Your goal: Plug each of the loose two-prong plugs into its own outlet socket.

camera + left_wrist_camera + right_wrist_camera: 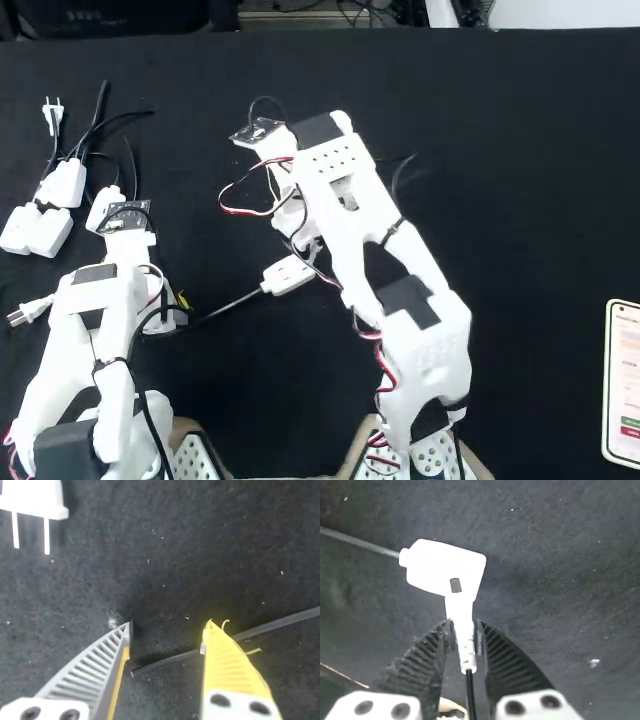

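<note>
Right gripper [462, 632] is clamped on the stem of a white plug [445, 572] lying mid-table on black cloth [520, 150]; left gripper [167, 627] is held open astride a black cable [280, 622], a loose two-prong plug [32, 502] nearby.

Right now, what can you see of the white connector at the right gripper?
The white connector is plastic, an L-shaped body with a dark square on its face. A thin dark cable enters a nub at one end; the connector's narrow stem is pinched between the fingers of the right gripper, with the black table beneath.
</note>
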### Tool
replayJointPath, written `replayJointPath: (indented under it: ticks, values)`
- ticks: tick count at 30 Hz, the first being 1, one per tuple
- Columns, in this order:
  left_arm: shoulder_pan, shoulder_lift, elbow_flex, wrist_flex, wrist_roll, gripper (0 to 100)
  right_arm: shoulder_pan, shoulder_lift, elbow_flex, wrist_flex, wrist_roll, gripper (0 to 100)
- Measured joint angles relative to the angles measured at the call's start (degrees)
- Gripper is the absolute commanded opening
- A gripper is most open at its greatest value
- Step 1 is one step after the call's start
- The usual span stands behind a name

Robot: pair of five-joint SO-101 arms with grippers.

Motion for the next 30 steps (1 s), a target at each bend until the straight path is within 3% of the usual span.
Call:
replayJointPath:
  ticks: [8, 17, 30]
  values:
    - [0.0, 0.0, 0.0, 0.0, 0.0, 23, 0.1, 1.1, -0.2, 0.0, -4.2, 1.1]
    - [0.0, 0.0, 0.0, 0.0, 0.0, 23, 3.3, 1.1, -0.2, 0.1, -4.2, 1.1]
    - [0.0, 0.0, 0.0, 0.0, 0.0, 23, 2.4, 1.1, -0.2, 0.2, -4.2, 1.1]
